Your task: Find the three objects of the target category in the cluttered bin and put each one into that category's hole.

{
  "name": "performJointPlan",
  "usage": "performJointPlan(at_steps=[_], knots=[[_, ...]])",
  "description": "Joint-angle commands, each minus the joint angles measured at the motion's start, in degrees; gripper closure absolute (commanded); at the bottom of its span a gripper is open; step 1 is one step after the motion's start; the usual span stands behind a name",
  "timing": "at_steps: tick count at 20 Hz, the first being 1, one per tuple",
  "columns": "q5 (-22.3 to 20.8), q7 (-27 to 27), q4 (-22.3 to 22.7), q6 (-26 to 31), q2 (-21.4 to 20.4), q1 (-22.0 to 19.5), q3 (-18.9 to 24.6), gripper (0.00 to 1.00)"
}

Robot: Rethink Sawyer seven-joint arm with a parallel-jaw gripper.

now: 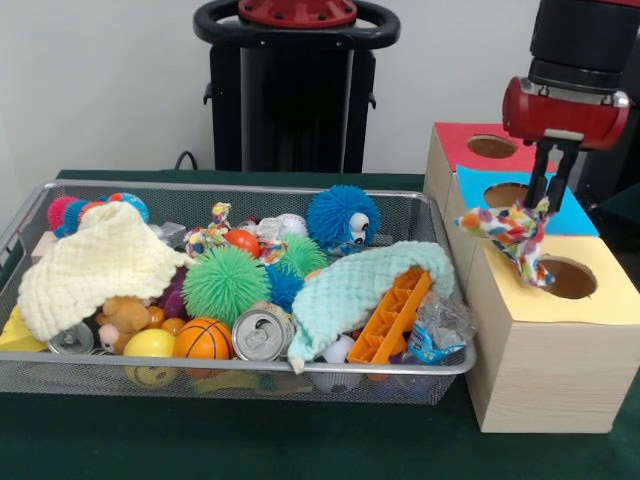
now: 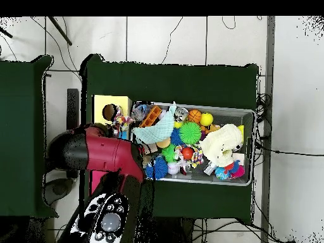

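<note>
- Far left of the front view, the wire mesh bin [image 1: 30, 215] was seen packed pretty full, with a pale-yellow knitted cloth [image 1: 95, 262] draped over its left end.
- Right below that cloth, a small brown plush [image 1: 127, 314], a yellow ball [image 1: 150, 343] and a mini basketball [image 1: 203, 339] were lined up along the near wall, with a drink can [image 1: 262, 333] beside them.
- A green spiky ball [image 1: 224, 284] was parked mid-bin, and a small speckled rope toy [image 1: 212, 236] was spotted just behind it, to the left of a blue spiky ball with googly eyes [image 1: 343, 220].
- A mint knitted cloth [image 1: 355, 290] was slumped against an orange plastic piece [image 1: 392, 317] at the bin's right end.
- Over to the right, three wooden boxes were stacked in a row: red-topped [image 1: 462, 135] at the back, blue-topped [image 1: 575, 215] in the middle, yellow-topped [image 1: 520, 300] nearest.
- The gripper [image 1: 551, 196] was clamped on a floppy multicoloured cloth [image 1: 512, 235], which was dangled over the yellow top, just left of the round hole [image 1: 566, 277] and not inside it.
</note>
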Motion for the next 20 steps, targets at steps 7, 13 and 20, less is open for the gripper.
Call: performJointPlan(at_steps=[7,13,20], knots=[[2.07,14.59,-2.86,-0.79,3.84,0.98,2.27,1.00],[2.40,13.91,-3.30,-2.99,4.37,0.14,3.82,1.00],[2.28,13.59,-3.79,-4.01,4.70,0.04,4.02,1.00]])
